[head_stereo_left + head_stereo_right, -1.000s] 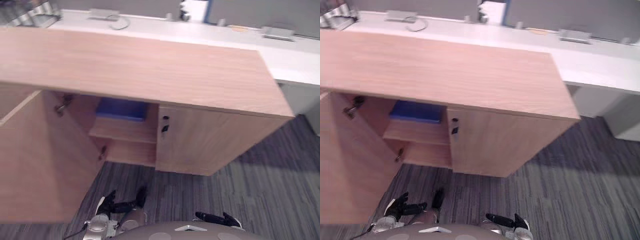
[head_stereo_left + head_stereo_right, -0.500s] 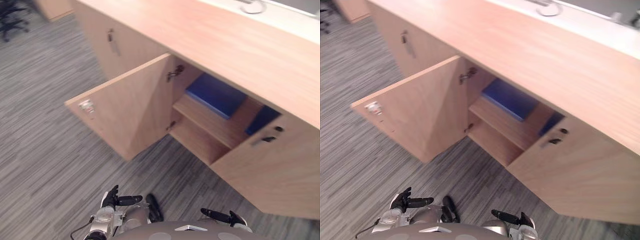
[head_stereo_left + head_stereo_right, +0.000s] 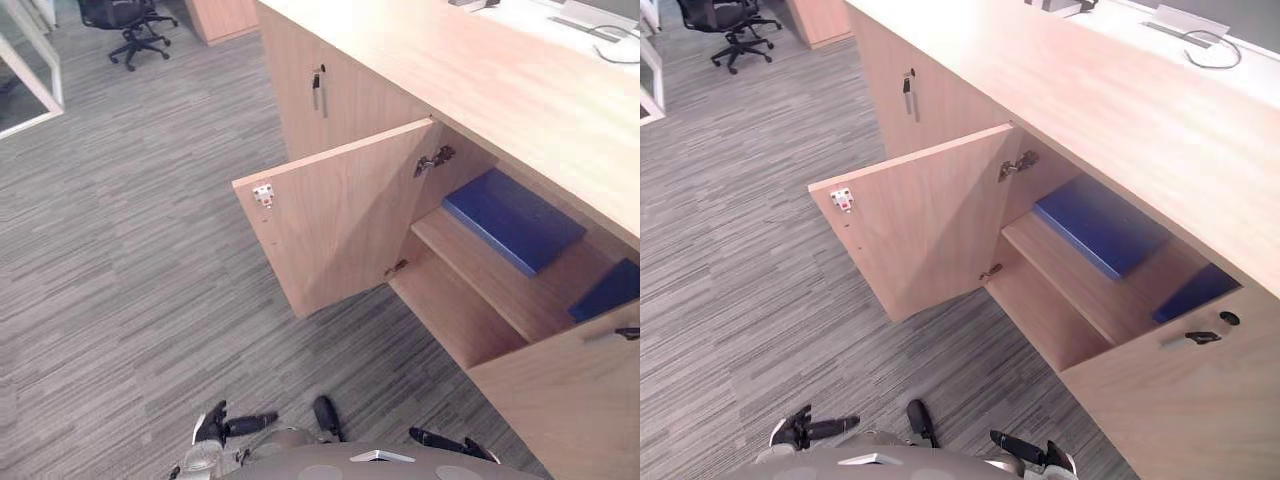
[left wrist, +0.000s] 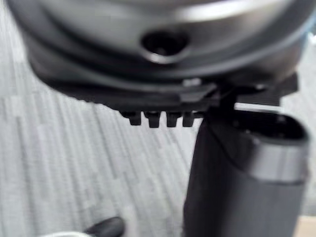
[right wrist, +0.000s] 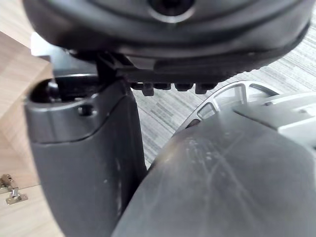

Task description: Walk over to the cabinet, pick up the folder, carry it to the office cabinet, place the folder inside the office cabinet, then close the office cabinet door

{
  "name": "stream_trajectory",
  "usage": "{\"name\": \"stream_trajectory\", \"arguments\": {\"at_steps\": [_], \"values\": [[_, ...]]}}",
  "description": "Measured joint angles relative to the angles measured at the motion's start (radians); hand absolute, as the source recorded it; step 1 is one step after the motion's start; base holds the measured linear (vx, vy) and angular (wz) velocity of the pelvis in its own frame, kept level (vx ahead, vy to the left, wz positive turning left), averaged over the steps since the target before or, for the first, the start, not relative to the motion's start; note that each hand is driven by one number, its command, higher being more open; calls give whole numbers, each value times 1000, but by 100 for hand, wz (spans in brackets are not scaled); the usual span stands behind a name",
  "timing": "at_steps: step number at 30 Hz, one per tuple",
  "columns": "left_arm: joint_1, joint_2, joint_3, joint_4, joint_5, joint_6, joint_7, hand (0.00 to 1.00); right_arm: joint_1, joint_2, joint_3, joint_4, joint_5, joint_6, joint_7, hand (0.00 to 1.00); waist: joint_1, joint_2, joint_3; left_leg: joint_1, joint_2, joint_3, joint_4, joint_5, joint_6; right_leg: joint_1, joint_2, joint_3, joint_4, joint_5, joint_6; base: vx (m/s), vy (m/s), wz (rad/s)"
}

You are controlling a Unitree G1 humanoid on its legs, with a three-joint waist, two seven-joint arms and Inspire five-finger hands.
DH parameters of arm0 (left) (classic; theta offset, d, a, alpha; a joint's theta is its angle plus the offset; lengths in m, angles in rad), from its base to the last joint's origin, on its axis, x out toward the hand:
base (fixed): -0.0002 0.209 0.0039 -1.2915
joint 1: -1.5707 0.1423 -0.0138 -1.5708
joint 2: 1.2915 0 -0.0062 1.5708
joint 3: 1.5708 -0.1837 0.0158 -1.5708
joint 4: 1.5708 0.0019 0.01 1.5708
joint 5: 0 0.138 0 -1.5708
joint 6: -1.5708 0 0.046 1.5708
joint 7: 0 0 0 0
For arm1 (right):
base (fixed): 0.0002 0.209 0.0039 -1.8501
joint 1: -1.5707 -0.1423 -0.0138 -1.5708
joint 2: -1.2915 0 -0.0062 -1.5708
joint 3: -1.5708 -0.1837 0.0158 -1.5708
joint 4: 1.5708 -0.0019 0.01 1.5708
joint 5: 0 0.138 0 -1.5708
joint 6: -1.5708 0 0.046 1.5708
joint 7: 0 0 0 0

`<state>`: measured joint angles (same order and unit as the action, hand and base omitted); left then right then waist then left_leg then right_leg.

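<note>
The cabinet [image 3: 480,75] runs along the right, its light wood top reaching from near right to far centre. Its door [image 3: 340,220] stands wide open, swung out to the left over the carpet [image 3: 120,250], with a small white catch [image 3: 263,195] at its upper free corner. Two metal hinges [image 3: 435,158] join it to the cabinet's side.

The blue folder [image 3: 512,218] lies flat on the upper shelf [image 3: 480,275] inside the open bay. To its right a second blue item [image 3: 608,290] sits on the same shelf, partly hidden by the shut door [image 3: 1180,410] next to the bay. That door carries a dark handle [image 3: 1190,339] and a lock [image 3: 1230,318]. Farther along, another shut door shows a metal handle [image 3: 318,88].

The left hand [image 3: 225,425] hangs low at the near edge, left of centre, fingers straight and relaxed, grasping nothing. The right hand [image 3: 1025,450] hangs low at the near right, fingers likewise loose and empty. Both are well apart from the door and the folder.

An office chair [image 3: 125,15] stands at the far left.
</note>
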<state>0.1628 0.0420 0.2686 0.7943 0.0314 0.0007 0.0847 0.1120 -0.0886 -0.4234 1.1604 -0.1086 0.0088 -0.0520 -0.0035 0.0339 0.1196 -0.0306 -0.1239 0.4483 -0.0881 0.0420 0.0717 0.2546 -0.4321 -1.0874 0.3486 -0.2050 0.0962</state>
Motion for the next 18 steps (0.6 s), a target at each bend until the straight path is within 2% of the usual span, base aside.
{"name": "stream_trajectory", "arguments": {"at_steps": [2,4,9,10,12,13,14,15,17,18], "values": [[-23,12,100,-50,2,1,5,100,3,1,2,0,-1,0,6,100,0,-2,-16,-2,3,10,0,0,0,-13,1,26,8,-1,-2,39,-53,-19],[-70,80,190,-84,16,9,20,100,7,2,2,-1,-1,-2,20,100,-2,-4,-34,-5,7,19,0,-1,-1,-38,-3,73,25,-4,-8,65,-64,-17],[-148,242,261,-196,126,41,52,100,16,-3,9,-15,-1,-3,44,100,2,-7,-44,-4,25,30,1,1,-3,-70,-8,123,71,-11,-20,43,-87,-11],[-185,320,259,-209,210,51,56,100,28,-13,33,-30,-1,-5,53,100,3,-1,-55,-4,34,36,1,5,-8,-82,-10,136,91,-11,-20,53,-177,-18],[-284,443,230,-177,345,66,56,100,35,-17,60,-43,-1,-3,75,100,6,-1,-68,0,50,51,2,12,-13,-100,-5,169,117,-11,-19,45,-186,-20],[-322,483,213,-135,374,66,57,100,37,-17,70,-47,-1,-3,76,100,6,-3,-69,3,54,54,3,18,-5,-100,0,178,114,-11,-19,27,-140,-18],[-383,563,164,-65,433,65,57,100,37,-13,81,-56,-1,-3,83,100,2,-6,-71,4,62,62,3,22,-2,-107,7,192,114,-11,-19,27,-114,-16],[-401,580,149,-53,455,66,57,100,39,-10,81,-61,-1,-3,86,100,0,-8,-72,4,64,66,3,24,-3,-109,7,193,115,-11,-19,35,-122,-20],[-446,636,53,-38,500,67,57,100,41,-3,80,-66,-1,-4,87,100,0,-16,-70,4,66,72,4,27,0,-114,8,198,114,-11,-19,35,-91,-9],[-487,681,-54,-9,616,59,52,100,41,-3,80,-65,-1,-8,88,100,-1,-21,-71,4,66,72,4,27,1,-116,8,206,116,-11,-19,32,-70,2]]}}
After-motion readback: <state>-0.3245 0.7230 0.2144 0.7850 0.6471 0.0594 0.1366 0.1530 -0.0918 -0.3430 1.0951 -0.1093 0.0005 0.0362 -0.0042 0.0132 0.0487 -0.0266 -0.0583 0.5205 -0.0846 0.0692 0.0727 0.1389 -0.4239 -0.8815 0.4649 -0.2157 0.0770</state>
